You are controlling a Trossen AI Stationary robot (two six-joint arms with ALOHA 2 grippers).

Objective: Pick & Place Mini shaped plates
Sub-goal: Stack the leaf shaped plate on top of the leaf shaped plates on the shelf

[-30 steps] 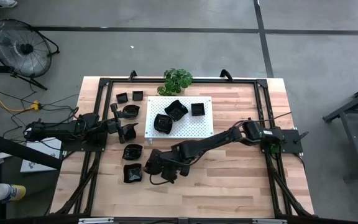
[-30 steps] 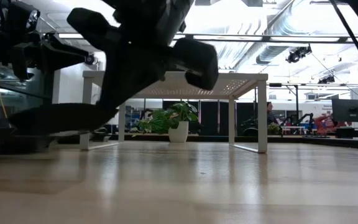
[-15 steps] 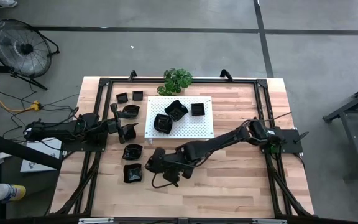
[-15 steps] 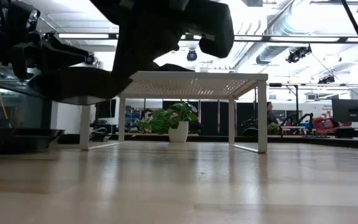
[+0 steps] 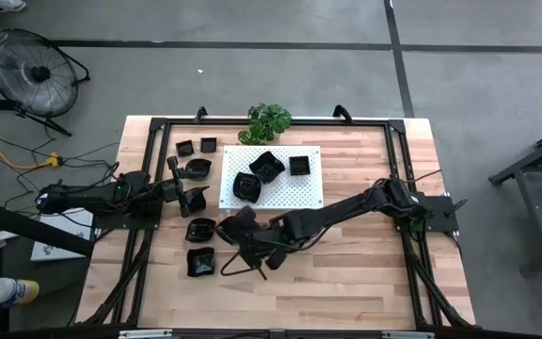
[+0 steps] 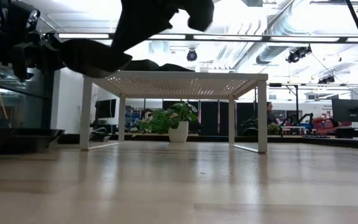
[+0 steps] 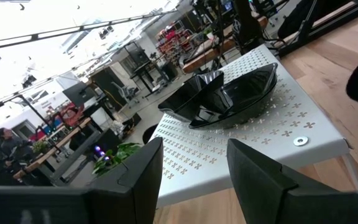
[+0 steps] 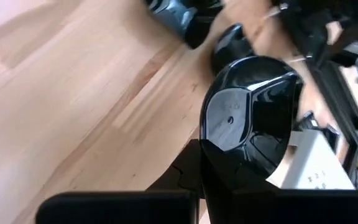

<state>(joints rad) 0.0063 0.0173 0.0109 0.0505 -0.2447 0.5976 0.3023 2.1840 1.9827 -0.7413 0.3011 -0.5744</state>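
My right gripper (image 5: 246,235) hangs over the table just near of the white perforated board (image 5: 304,193), shut on one glossy black mini plate (image 8: 248,118). The low view shows this plate (image 6: 95,56) high above the wood under the gripper (image 6: 160,15). Three plates sit on the board (image 5: 266,167) (image 5: 298,165) (image 5: 246,185). Several more rest on the table at its left (image 5: 200,229) (image 5: 200,262) (image 5: 199,168). My left gripper (image 5: 196,199) waits open beside the board's left edge, and the left wrist view faces two of the board's plates (image 7: 225,99). My right gripper holds the plate by its rim (image 8: 219,149), the edge nearest the fingers (image 8: 211,180). The fingers themselves hide the exact pinch. The plate juts out ahead of the fingers, lifted clear of the table and tilted, its left end higher, in the low view.
A green potted plant (image 5: 269,121) stands at the far edge behind the board. Black frame rails (image 5: 398,160) run along the table's sides. Bare wood (image 5: 346,273) lies near and right of my right arm. The board stands on legs (image 6: 263,118) above the table.
My right gripper has risen with the plate, from just above the wood to well over the height of the board's top. It has also shifted toward the far edge, closer to the board. The left arm has kept still.
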